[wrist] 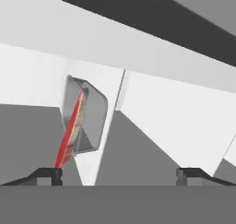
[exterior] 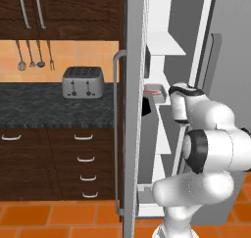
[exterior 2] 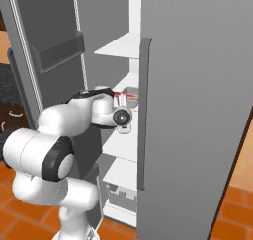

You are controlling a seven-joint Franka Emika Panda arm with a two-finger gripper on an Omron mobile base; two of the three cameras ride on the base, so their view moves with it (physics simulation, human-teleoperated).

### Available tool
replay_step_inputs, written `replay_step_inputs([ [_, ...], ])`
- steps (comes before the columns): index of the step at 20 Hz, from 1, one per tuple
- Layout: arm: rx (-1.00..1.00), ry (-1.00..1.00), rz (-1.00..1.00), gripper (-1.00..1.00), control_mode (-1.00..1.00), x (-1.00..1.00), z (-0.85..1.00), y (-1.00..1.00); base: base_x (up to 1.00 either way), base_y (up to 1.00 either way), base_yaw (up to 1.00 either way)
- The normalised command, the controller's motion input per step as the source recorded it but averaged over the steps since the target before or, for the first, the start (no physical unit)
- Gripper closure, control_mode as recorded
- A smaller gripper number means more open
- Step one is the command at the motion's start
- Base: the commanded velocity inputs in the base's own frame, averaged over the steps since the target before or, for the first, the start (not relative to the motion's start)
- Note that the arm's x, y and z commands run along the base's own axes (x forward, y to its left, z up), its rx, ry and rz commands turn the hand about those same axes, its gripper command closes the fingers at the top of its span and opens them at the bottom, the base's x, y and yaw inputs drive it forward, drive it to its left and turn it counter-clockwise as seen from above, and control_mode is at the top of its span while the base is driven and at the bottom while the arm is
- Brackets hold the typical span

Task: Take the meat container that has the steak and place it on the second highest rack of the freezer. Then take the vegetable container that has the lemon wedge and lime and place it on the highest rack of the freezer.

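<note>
Inside the open freezer [exterior 2: 163, 17], the meat container [exterior: 154, 93], a clear tray with red steak showing, rests on a white rack [exterior 2: 121, 140], below the rack above [exterior 2: 118, 47]. Just short of it, the gripper [wrist: 119, 173] has its fingertips [wrist: 46, 174] spread wide, holding nothing, with the container's near edge close to the left fingertip. Far left, a toaster [exterior: 82, 82] sits on the dark counter [exterior: 49, 107].

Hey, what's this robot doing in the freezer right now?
The white robot arm reaches into the open grey freezer. Its two-finger gripper is open, with nothing between the fingers. A clear container with the red steak sits on a white freezer shelf ahead of the gripper, apart from it. On the dark counter to the left stands a silver toaster.
</note>
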Motion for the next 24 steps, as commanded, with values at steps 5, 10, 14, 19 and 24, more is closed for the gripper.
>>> replay_step_inputs([
  [5, 0.0, 0.0, 0.0, -1.0, -1.0, -1.0, 0.41, -0.38, 0.0, 0.0, 0.0],
  [10, 0.0, 0.0, 0.0, -1.0, -1.0, -1.0, 0.42, -0.26, 0.0, 0.0, 0.0],
  [14, 0.0, 0.01, 0.0, -1.0, -1.0, -0.61, 0.31, 0.0, 0.0, 0.0, 0.0],
  [19, 0.0, 0.03, 0.0, -1.0, -1.0, -0.03, 0.03, 0.0, 0.0, 0.0, 0.0],
  [24, 0.01, 0.0, 0.0, -1.0, 1.0, 0.0, 0.0, -0.17, -0.06, -0.34, 0.06],
])
